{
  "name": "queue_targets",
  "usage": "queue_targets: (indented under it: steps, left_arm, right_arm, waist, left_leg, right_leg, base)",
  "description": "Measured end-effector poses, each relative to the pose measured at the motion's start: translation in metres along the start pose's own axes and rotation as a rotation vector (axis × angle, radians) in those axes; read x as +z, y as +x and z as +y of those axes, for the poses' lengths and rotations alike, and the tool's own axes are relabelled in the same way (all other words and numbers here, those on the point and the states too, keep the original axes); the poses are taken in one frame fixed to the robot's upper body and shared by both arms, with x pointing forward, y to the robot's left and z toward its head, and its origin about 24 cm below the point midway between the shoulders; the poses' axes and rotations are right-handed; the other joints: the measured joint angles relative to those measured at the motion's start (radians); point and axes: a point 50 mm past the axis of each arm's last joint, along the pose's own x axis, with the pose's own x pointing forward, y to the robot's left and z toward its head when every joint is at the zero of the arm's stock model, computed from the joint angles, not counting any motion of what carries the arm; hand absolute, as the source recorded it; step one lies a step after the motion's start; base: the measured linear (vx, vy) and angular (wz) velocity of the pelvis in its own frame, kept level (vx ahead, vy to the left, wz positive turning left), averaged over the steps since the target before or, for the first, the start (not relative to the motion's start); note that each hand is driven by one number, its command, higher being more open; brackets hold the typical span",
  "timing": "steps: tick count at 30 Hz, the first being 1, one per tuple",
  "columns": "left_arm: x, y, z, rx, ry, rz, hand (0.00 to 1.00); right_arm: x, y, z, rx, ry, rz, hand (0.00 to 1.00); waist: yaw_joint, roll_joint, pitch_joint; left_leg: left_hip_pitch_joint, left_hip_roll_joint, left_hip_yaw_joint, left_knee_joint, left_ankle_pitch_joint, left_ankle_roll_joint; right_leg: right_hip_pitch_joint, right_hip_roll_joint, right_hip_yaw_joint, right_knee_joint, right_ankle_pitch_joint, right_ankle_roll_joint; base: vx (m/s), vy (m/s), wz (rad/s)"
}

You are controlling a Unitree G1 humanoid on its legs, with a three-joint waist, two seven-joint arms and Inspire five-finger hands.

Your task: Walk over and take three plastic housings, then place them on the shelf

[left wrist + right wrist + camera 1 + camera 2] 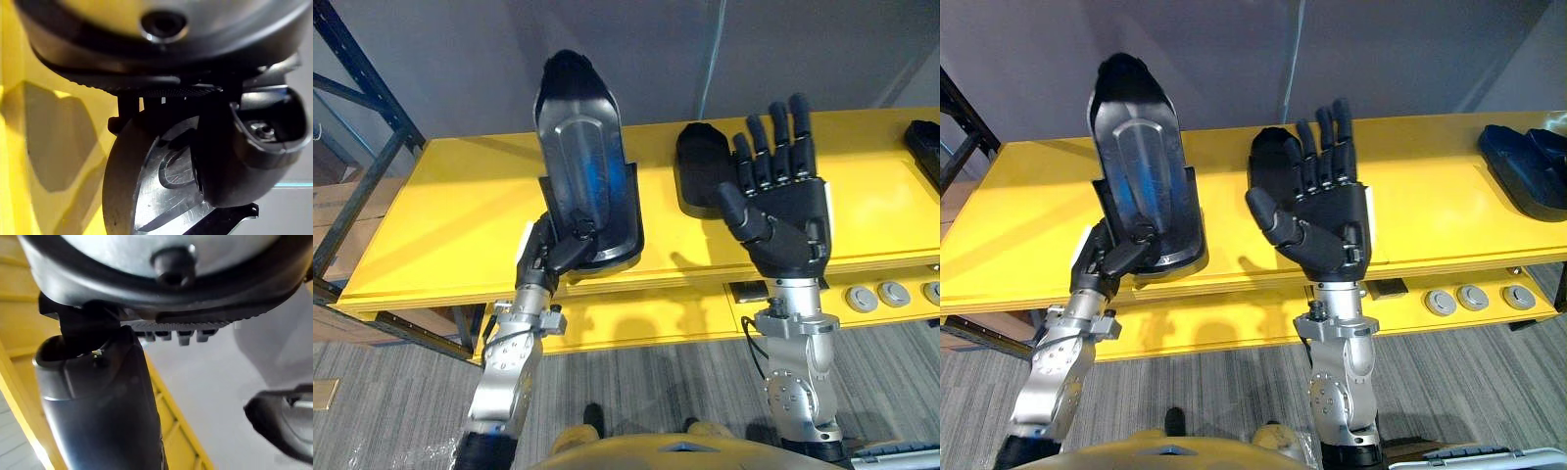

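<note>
Now housing (578, 147) upright, base pinched in L hand (546, 257).

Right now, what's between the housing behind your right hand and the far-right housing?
Bare yellow surface, right eye view: nothing between the middle housing and the far-right housing.

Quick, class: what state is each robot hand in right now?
Left robot hand: closed on the black plastic housing, held upright.
Right robot hand: open, fingers straight, holding nothing.

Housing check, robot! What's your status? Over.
Left hand shut on upright housing. Right hand open, near second housing lying on yellow shelf. Nothing blocking. Over.
</note>
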Motion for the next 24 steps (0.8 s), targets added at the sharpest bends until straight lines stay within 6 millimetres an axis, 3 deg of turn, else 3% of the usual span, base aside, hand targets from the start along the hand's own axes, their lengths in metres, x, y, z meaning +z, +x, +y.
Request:
queue_targets:
  steps: [5,8,12,17,24]
  left_arm:
    - [-0.008,0.027,0.006,0.041,0.018,0.045,0.0]
    - [-0.013,0.029,0.017,0.065,0.043,0.074,0.0]
    - [-0.017,0.033,0.031,0.144,0.026,0.101,0.0]
    - [-0.019,0.041,0.046,0.178,0.059,0.145,0.0]
    - [-0.012,0.045,0.067,0.201,0.065,0.157,0.0]
  right_arm:
    - [-0.01,0.001,0.015,0.107,0.037,0.052,1.0]
    - [-0.015,0.001,0.02,0.135,0.057,0.099,1.0]
    - [-0.021,-0.001,0.024,0.182,0.072,0.16,1.0]
    - [-0.028,-0.002,0.034,0.222,0.114,0.2,1.0]
    - [-0.036,-0.007,0.044,0.281,0.132,0.274,1.0]
  waist:
    - [-0.011,0.001,0.0]
    - [-0.025,0.002,0.0]
    - [-0.028,0.026,0.001]
    - [-0.038,0.036,0.005]
    - [-0.048,0.058,0.018]
  left_leg:
    - [0.004,-0.008,0.013,-0.018,0.031,0.002]
    - [0.018,-0.018,0.018,-0.02,0.034,0.001]
    - [0.017,-0.023,0.033,-0.036,0.034,-0.004]
    - [0.015,-0.011,0.087,-0.032,0.028,0.001]
    - [0.003,-0.02,0.108,-0.026,0.035,-0.001]
  right_leg:
    - [-0.036,-0.012,0.014,0.057,-0.024,0.004]
    - [-0.04,-0.018,0.02,0.086,-0.042,0.008]
    - [-0.071,-0.029,0.035,0.122,-0.053,0.009]
    - [-0.082,-0.033,0.04,0.145,-0.06,0.014]
    - [-0.1,-0.048,0.041,0.166,-0.07,0.021]
  base:
    - [0.0,-0.001,-0.01]
    - [0.0,0.002,-0.02]
    - [-0.04,0.008,-0.09]
    - [-0.04,-0.014,-0.01]
    - [0.0,-0.002,0.03]
